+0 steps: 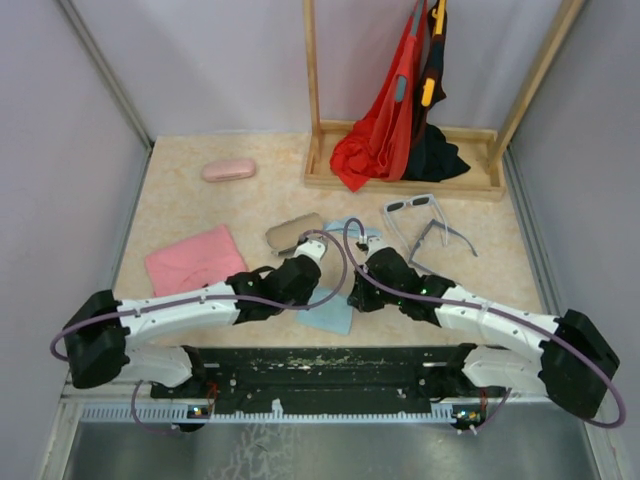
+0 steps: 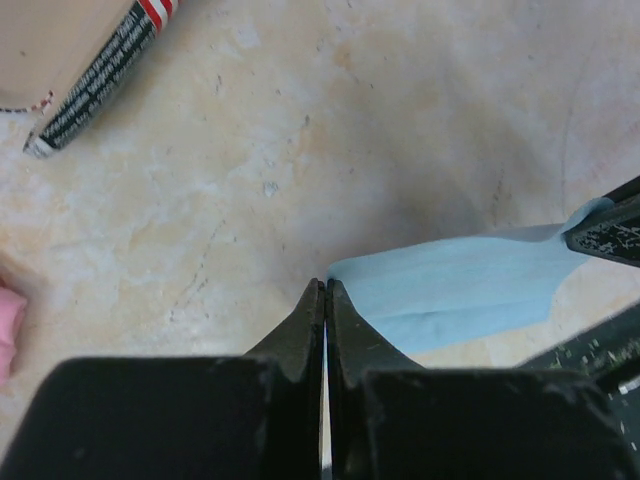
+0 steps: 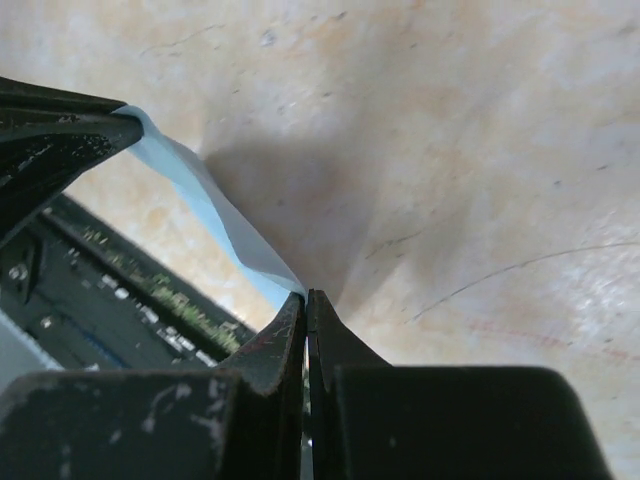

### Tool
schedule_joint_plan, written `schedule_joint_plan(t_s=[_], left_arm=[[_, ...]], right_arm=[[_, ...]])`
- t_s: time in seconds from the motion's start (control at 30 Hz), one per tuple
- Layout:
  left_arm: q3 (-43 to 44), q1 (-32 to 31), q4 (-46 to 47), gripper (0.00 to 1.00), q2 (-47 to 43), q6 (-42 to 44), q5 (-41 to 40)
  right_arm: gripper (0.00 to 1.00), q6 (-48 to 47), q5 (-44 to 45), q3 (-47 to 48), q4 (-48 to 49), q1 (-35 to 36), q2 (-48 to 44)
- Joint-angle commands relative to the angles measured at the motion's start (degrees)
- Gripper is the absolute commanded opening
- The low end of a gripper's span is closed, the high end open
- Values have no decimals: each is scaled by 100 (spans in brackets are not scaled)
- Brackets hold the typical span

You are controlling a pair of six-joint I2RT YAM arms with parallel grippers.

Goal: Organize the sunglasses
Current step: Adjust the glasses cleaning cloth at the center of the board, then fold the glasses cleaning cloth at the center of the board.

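Beyond rt fingers [image 3: 285,335] pinching cloth [image 3: 212,212], apart: sunglasses [image 1: 410,204].

Robot lab cell: plain grey walls [image 1: 60,150], marbled tabletop [image 1: 190,195], black mounting rail [image 1: 320,372].

Taut blue cloth [image 2: 460,285] between end effectors [image 2: 325,288] [image 3: 305,297]
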Motion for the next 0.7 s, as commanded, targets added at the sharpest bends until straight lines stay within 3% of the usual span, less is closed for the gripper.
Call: schedule_joint_plan(t_s=[0.0, 0.2, 0.4, 0.67], left_arm=[[-79, 365, 1423, 1, 466, 512, -233], [-456, 962, 2929, 1, 975, 1048, 367], [-693, 1045, 3659, 1, 1309, 1471, 434], [-1659, 1036, 4469, 1, 743, 1356, 656]], right_arm=[[0, -410, 141, 252, 813, -388, 403], [0, -1229, 358, 150, 1701, -662, 954], [0, -1782, 628, -41, 2468, -673, 1359], [0, -1969, 309, -511, 2963, -673, 1268]])
